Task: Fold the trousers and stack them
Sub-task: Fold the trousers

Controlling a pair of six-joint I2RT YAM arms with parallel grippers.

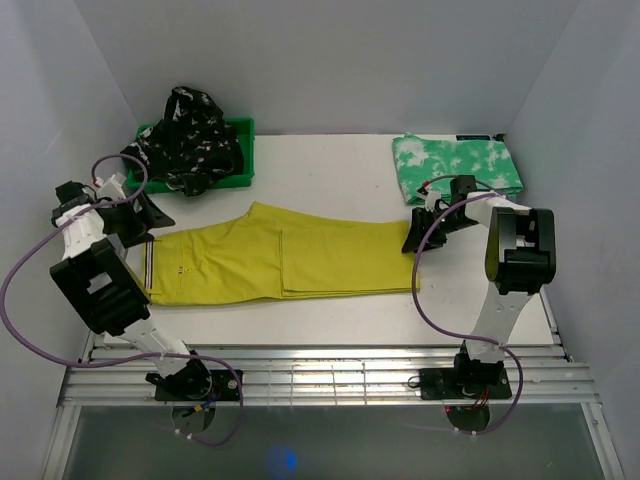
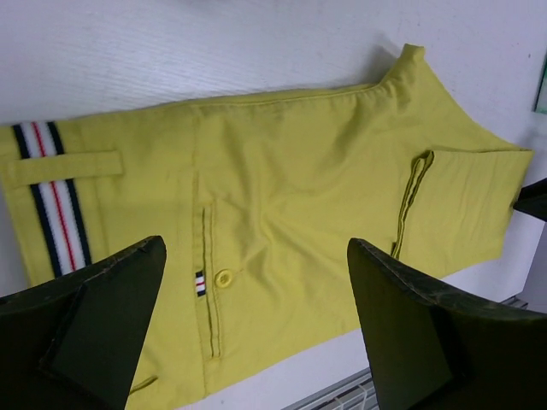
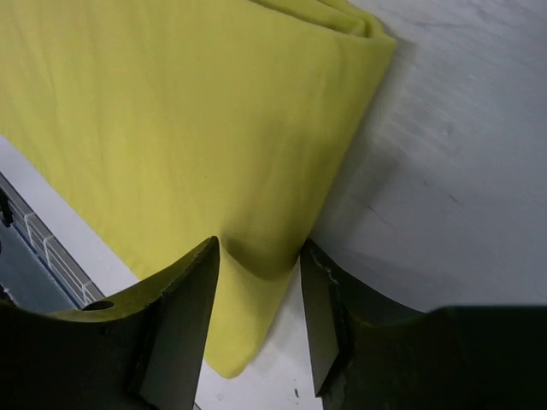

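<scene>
The mustard-yellow trousers (image 1: 280, 255) lie flat across the middle of the table, folded lengthwise, waistband to the left. My left gripper (image 1: 140, 215) is open above the waistband end; the left wrist view shows its jaws wide apart (image 2: 256, 248) over the yellow cloth (image 2: 282, 196) near a button. My right gripper (image 1: 415, 238) is at the leg end; its jaws are open (image 3: 260, 248) and straddle the yellow edge (image 3: 171, 111). The green-and-white mottled pair (image 1: 455, 165) lies folded at the back right. The black patterned pair (image 1: 190, 140) is heaped in the bin.
A green plastic bin (image 1: 245, 150) stands at the back left, under the black pair. White walls close in the table on three sides. A metal grate (image 1: 330, 375) runs along the near edge by the arm bases.
</scene>
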